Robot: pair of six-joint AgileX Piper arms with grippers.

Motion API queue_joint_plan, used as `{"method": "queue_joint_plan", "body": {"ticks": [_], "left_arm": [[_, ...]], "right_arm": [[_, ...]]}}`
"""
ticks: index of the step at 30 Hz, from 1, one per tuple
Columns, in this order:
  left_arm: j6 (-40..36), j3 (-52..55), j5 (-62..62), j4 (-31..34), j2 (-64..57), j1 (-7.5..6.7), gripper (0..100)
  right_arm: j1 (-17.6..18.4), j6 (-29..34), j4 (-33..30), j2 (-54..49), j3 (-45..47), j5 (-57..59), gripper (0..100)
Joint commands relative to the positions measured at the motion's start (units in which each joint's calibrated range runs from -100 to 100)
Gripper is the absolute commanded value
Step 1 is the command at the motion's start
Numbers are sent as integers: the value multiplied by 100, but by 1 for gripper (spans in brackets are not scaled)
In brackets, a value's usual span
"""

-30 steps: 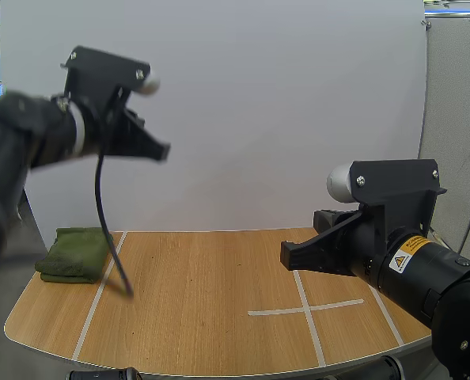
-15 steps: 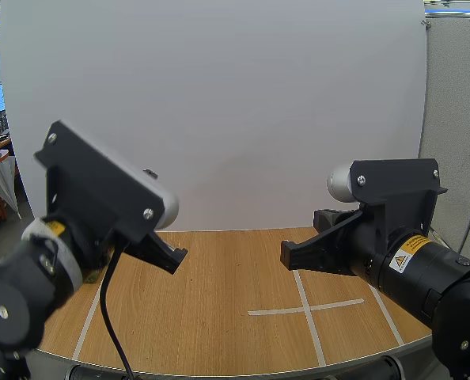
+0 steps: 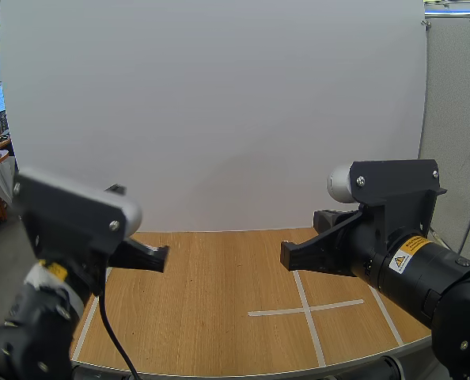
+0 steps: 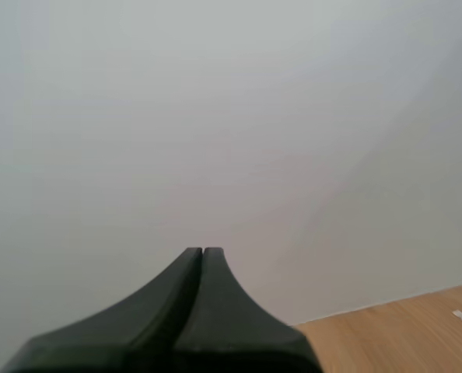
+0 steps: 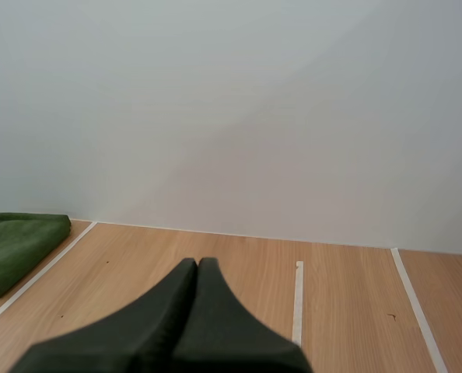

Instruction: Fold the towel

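A folded green towel (image 5: 17,247) lies on the wooden table (image 5: 239,280) beside a white tape line, far off to the side of my right gripper (image 5: 198,263). That gripper's fingers lie together as one dark wedge, shut on nothing, above the table. In the high view my right gripper (image 3: 286,253) hovers over the table's right half. My left gripper (image 3: 162,257) hangs high over the table's left part, its arm covering the spot where the towel lies. In the left wrist view my left gripper (image 4: 203,252) is shut, pointing at the white wall.
White tape lines (image 3: 306,309) mark a cross on the right half of the table and a long line (image 3: 85,332) on the left. A white wall (image 3: 219,111) stands behind the table's far edge.
My left arm has dropped from high at the back left down to a pose still well above the table's left part, now hiding the towel. The right arm has stayed still.
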Motion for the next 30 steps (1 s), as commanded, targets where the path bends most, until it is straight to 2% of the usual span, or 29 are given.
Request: {"method": "queue_joint_plan", "body": {"ticks": [1,12,14,23,30], "left_arm": [[-1384,498,-156,1342,-49,-16,0],[-1386,1766,-381,1380,-49,-16,0],[-1386,1766,-526,1380,-49,-16,0],[-1464,1766,941,1220,-49,-16,0],[-1434,1766,982,1473,-49,-16,0]], "right_arm": [[13,18,-2,-44,7,-91,0],[13,18,-2,-44,7,-110,0],[13,18,-2,-44,7,-110,0],[13,18,-2,-44,7,-110,0],[13,18,-2,-44,7,-110,0]]}}
